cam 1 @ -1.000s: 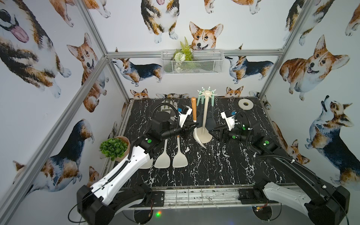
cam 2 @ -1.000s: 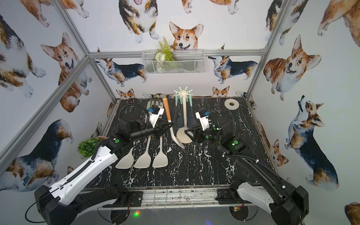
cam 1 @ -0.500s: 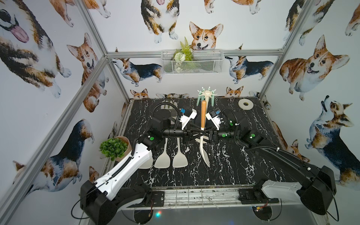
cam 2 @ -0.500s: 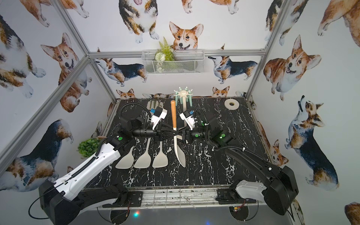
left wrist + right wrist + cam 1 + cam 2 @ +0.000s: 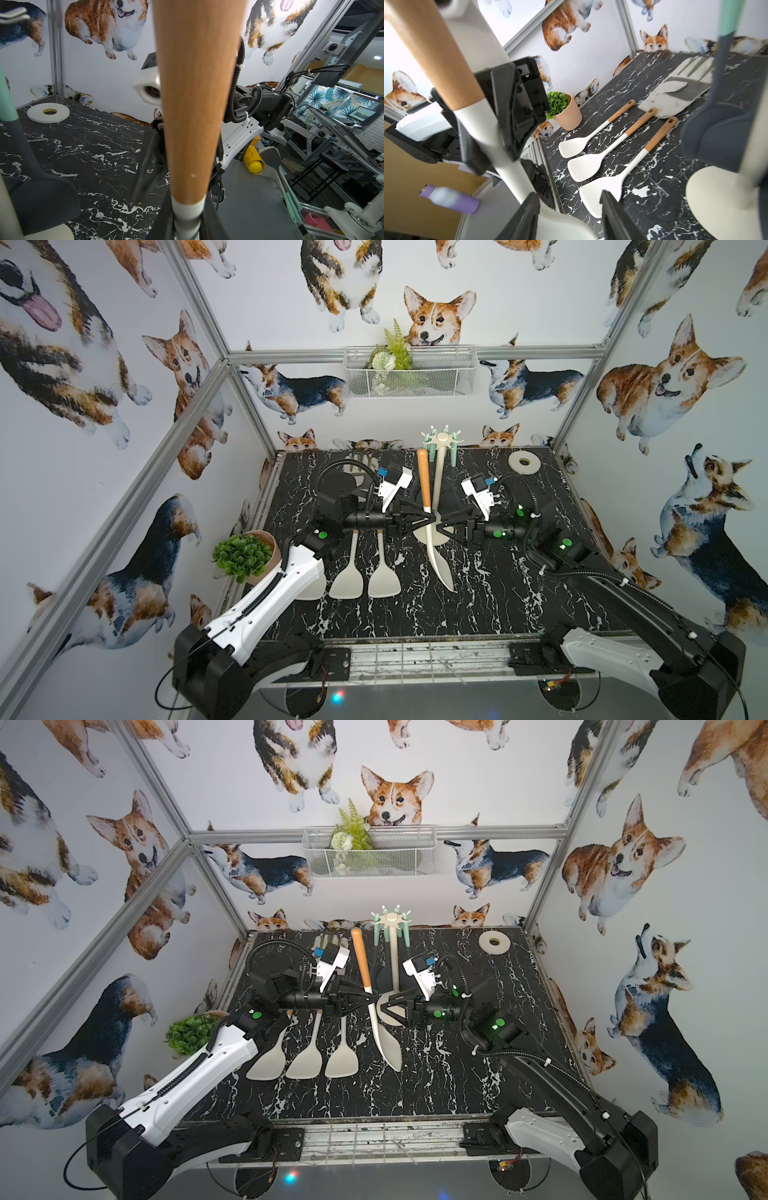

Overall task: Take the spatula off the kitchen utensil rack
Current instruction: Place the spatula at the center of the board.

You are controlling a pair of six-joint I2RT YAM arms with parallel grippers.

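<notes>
While the left pincer (image 5: pixel 430 519) is clenched on the spatula (image 5: pixel 424 485) where the wooden handle meets the white neck, the tool stands roughly upright, blade downward, above the middle of the worktop (image 5: pixel 478 605). Its handle top lies just beside, and apparently clear of, the hooked crown of the kitchen utensil rack (image 5: pixel 443 438). The right pincer (image 5: pixel 441 526) faces the left tip to tip, jaws apart astride the white neck; the right wrist view shows no clamp. Hazards, as judged: release by the left before the right closes would drop the tool; a grip on the smooth, tapering neck could slip; the near-touching pincers could collide; a swinging handle could strike the rack's pole or its hanging grey utensils (image 5: pixel 716 135).
</notes>
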